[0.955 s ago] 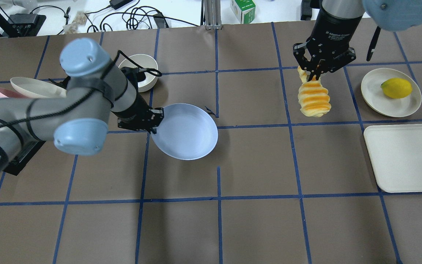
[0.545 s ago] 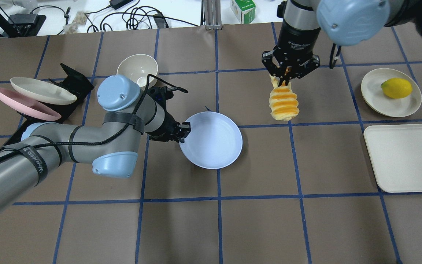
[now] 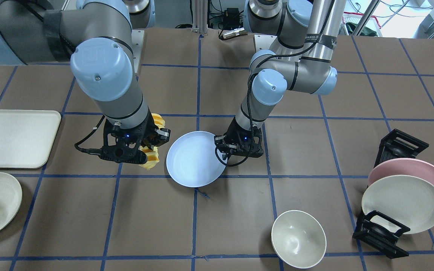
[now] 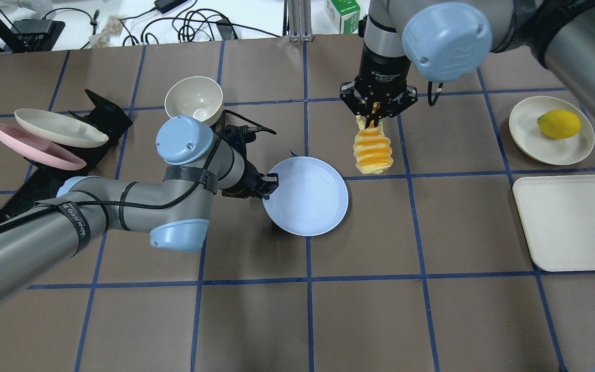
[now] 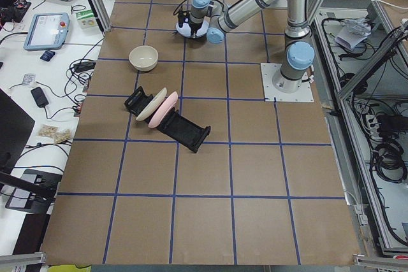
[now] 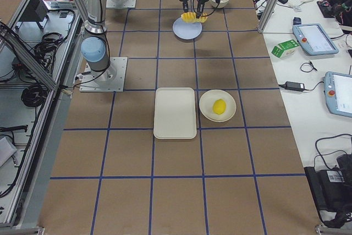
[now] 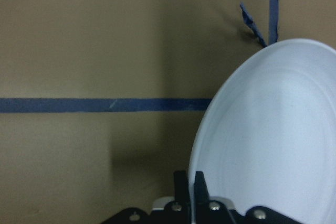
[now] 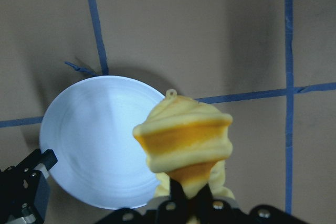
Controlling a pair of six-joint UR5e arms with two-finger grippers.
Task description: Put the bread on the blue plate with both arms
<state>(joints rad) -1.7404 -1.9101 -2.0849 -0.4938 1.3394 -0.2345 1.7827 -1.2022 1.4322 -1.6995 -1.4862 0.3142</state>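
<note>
The blue plate point(image 4: 308, 199) is held by its left rim just above the table, near the middle, and casts a shadow beneath. My left gripper point(image 4: 269, 186) is shut on that rim; the left wrist view shows the fingers point(image 7: 181, 184) pinching the plate's edge point(image 7: 273, 140). My right gripper point(image 4: 375, 114) is shut on the top end of the bread point(image 4: 373, 152). The bread hangs down in the air just right of and beyond the plate. In the right wrist view the bread point(image 8: 184, 140) overlaps the plate's right edge point(image 8: 100, 145).
A cream bowl point(image 4: 194, 98) stands behind the left arm. A black rack point(image 4: 101, 111) holds a cream plate and a pink plate point(image 4: 36, 147) at far left. A cream plate point(image 4: 530, 129) with a yellow lemon point(image 4: 558, 124) and a cream tray point(image 4: 576, 222) lie at right.
My left arm has carried the blue plate to the right, toward the table's middle. My right arm has carried the hanging bread to the left, toward the plate.
</note>
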